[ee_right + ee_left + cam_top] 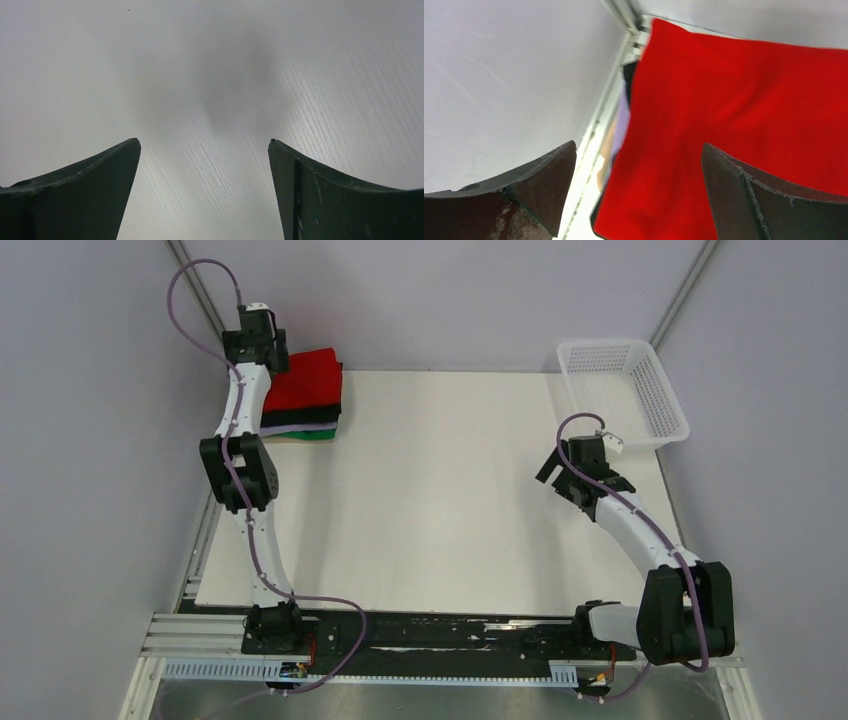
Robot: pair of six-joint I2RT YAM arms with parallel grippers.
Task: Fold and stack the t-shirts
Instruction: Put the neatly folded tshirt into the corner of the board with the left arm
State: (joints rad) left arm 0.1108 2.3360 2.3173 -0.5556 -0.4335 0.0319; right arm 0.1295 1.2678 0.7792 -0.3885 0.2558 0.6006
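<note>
There is 1 stack of folded t-shirts [305,405], and it sits in the far left corner of the table [430,500], close to the wall. 4 layers can be counted in it: 1 bright red t-shirt [305,380] on top, then 1 black t-shirt [300,417], 1 pale lilac t-shirt [300,427] and 1 green t-shirt [315,436] at the bottom. A thin tan edge shows under the green, and what it is cannot be told. There is 1 white plastic mesh basket [660,400], which stands at the far right corner, well apart from the stack. There are 2 arms. The left arm [245,465] reaches up the left side to the stack, and the left gripper [639,150] hangs over the near left edge of the red shirt. Its jaws are spread wide and have hold of nothing. The right arm [640,530] bends in over the right half of the table. The right gripper [205,142] is likewise spread wide and holds nothing, with only bare board beneath it. The table is a flat white board with a faint wood grain. It is bordered at the near edge by 1 aluminium rail [420,635] that carries both bases. Plain pale grey walls [90,440] enclose it, and metal posts run up the 2 far corners. No brand, label or writing can be read.
</note>
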